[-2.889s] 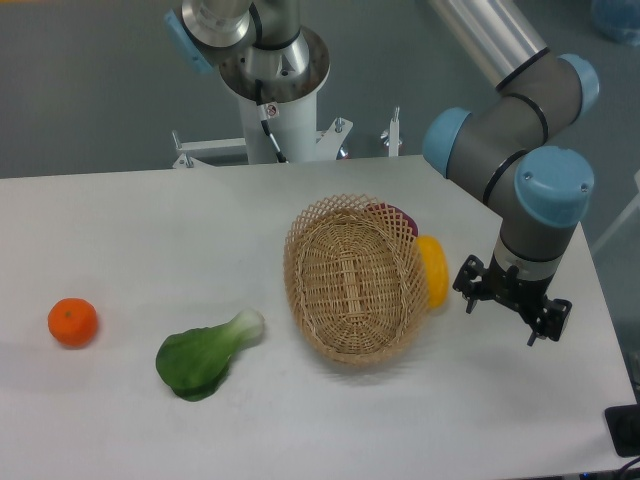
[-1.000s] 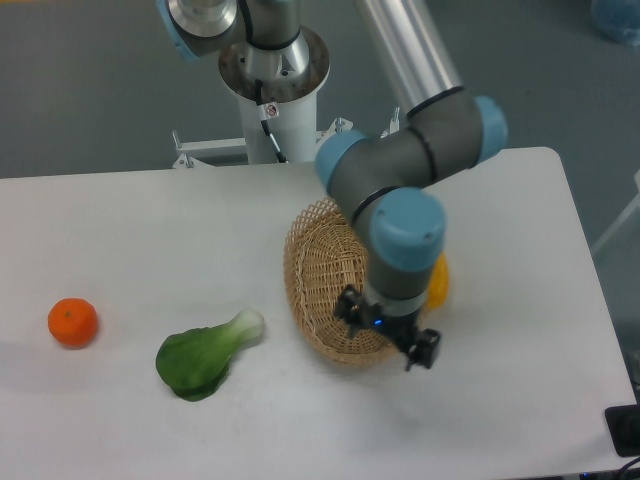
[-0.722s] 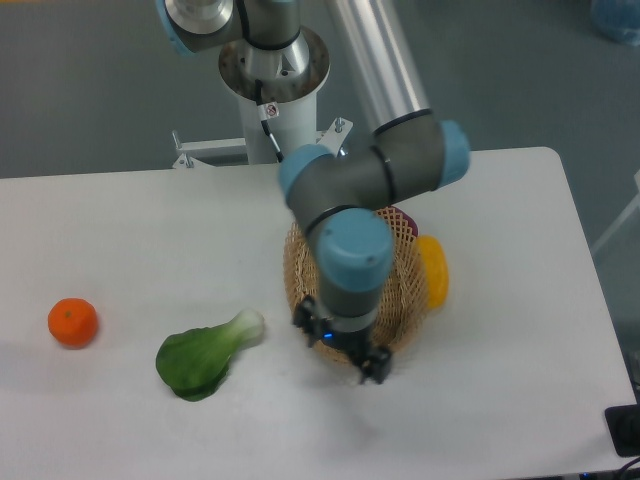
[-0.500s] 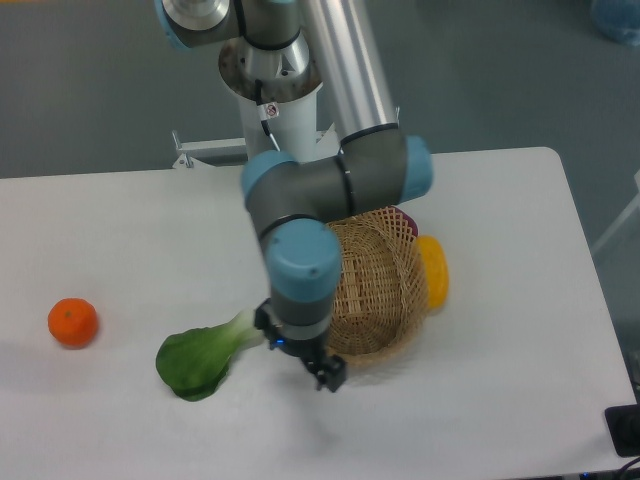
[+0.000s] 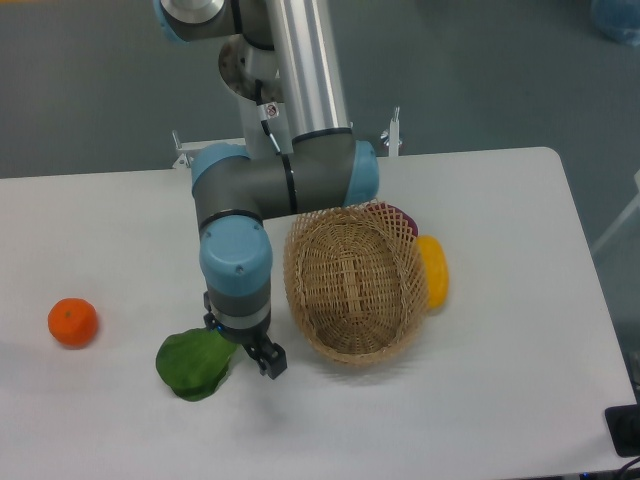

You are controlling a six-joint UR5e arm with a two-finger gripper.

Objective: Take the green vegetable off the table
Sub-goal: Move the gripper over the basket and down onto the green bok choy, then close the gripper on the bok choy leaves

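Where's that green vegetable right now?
The green vegetable lies on the table toward the front left, between the orange and the basket. The gripper is right over its stem end, hiding it.

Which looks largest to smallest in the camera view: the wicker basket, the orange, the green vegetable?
1. Wicker basket, clearly the largest.
2. Green vegetable; only its leaf shows, the stem is hidden behind the gripper, yet that leaf alone looks larger than the orange.
3. Orange, the smallest.
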